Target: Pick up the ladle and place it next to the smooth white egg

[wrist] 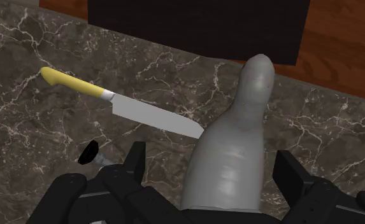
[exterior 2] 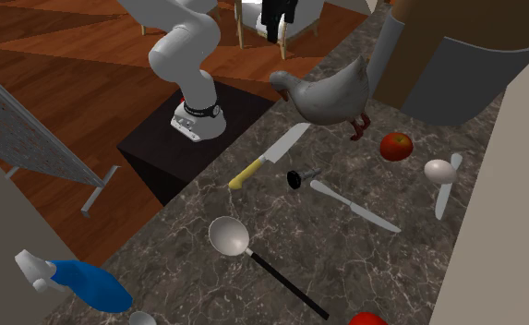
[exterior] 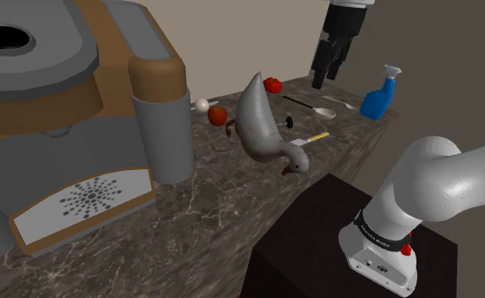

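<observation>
Dark marbled counter [exterior 2: 207, 295] ran well below the gripper [exterior: 323, 76], which hung high above it.

Coffee machine [exterior: 71, 127], brown and grey, stood at the counter end nearest the gripper.

White arm [exterior: 439, 190] rose from its dark stand [exterior: 316, 245] beside the counter's edge.

Grey bird figure [wrist: 229, 165] was straight beneath the gripper. In the wrist view its body ran up between the 2 black fingers [wrist: 134, 167]. The fingers stood wide apart and touched nothing. Gripper spread, holding nothing.

Blue spray bottle [exterior: 380, 97] stood on the counter, farther from the gripper than the ladle.

Ladle [exterior 2: 228, 235], with pale bowl and thin black handle, lay flat on the counter, untouched. From the gripper it was out past the yellow handle end of the kitchen knife, between that knife and the spray bottle.

Kitchen knife [wrist: 120, 105] lay below the gripper, its blade tip just beside the bird.

Table knife [exterior 2: 354, 205] lay beyond the kitchen knife from the arm's stand.

Red apple [exterior 2: 396, 146] sat near the bird's feet.

White egg [exterior 2: 439, 170] sat near the apple, on the side away from the gripper. It was well apart from the ladle, with the table knife between them.

Small black object [exterior 2: 297, 177] lay between the 2 knives. Could not identify it.
</observation>
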